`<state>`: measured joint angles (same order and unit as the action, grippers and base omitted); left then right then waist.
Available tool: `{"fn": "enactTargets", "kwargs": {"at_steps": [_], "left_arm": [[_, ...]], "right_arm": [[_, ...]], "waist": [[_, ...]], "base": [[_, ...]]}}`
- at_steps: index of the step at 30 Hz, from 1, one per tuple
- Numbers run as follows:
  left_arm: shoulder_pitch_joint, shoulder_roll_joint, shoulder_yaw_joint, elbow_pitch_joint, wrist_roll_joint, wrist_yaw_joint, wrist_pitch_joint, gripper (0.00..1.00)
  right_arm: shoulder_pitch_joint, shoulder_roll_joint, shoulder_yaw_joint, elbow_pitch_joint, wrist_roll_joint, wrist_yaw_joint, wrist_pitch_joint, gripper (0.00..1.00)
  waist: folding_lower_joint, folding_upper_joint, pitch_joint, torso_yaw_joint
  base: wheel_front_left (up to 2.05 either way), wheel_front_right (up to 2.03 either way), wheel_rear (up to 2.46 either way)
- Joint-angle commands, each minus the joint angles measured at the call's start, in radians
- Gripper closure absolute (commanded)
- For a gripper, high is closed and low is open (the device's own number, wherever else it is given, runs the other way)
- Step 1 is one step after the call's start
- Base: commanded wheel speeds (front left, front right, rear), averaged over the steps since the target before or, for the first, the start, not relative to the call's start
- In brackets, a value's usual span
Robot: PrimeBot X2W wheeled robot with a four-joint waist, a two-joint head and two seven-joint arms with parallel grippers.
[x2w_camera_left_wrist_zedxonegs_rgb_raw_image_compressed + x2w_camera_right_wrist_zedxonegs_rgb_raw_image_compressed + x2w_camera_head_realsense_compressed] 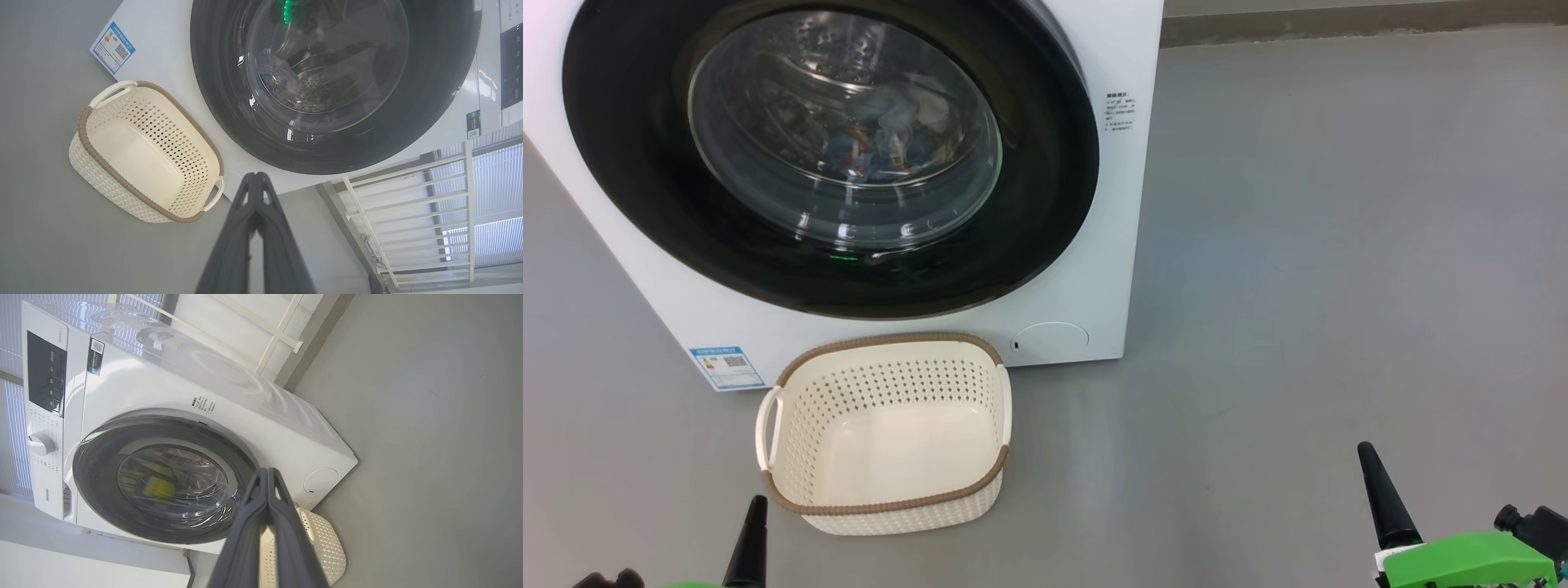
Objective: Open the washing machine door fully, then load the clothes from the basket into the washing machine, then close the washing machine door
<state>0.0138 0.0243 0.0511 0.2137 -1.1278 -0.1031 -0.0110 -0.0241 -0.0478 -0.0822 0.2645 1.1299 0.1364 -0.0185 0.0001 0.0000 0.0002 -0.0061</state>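
Note:
The white washing machine [1094, 65] stands ahead with its round glossy black door [629, 188] shut flat against the front. Through the glass window, light-blue and cream clothes [890, 131] lie in the drum. The cream basket [886, 433] with a brown rim sits on the floor just below the door, with nothing in it. My left gripper [756, 502] is shut at the lower left, close to the basket's near corner. My right gripper [1365, 449] is shut at the lower right, well away from the machine. Each wrist view shows its fingers pressed together, left [255, 175] and right [266, 470].
Grey floor [1339, 245] spreads wide to the right of the machine. A white railing and blinds [449, 212] stand beside the machine in the left wrist view. A blue label sticker [727, 367] marks the machine's lower left corner, and a round filter cover [1049, 340] its lower right.

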Motion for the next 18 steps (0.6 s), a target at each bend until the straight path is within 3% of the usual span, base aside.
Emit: {"fn": "enactTargets", "kwargs": {"at_steps": [1,18], "left_arm": [[-0.046,0.021,0.029,-0.015,-0.027,-0.01,0.007,1.0],[-0.078,0.023,0.043,0.005,-0.219,-0.017,0.056,1.0]], "right_arm": [[-0.054,-0.007,0.008,-0.024,0.029,-0.004,0.008,1.0],[-0.066,-0.007,-0.007,-0.022,0.222,-0.005,0.059,1.0]], "waist": [[-0.0001,0.0,0.0,0.0],[-0.0001,0.0,0.001,0.003]], "base": [[0.0,0.0,0.0],[0.0,0.0,0.0]]}}
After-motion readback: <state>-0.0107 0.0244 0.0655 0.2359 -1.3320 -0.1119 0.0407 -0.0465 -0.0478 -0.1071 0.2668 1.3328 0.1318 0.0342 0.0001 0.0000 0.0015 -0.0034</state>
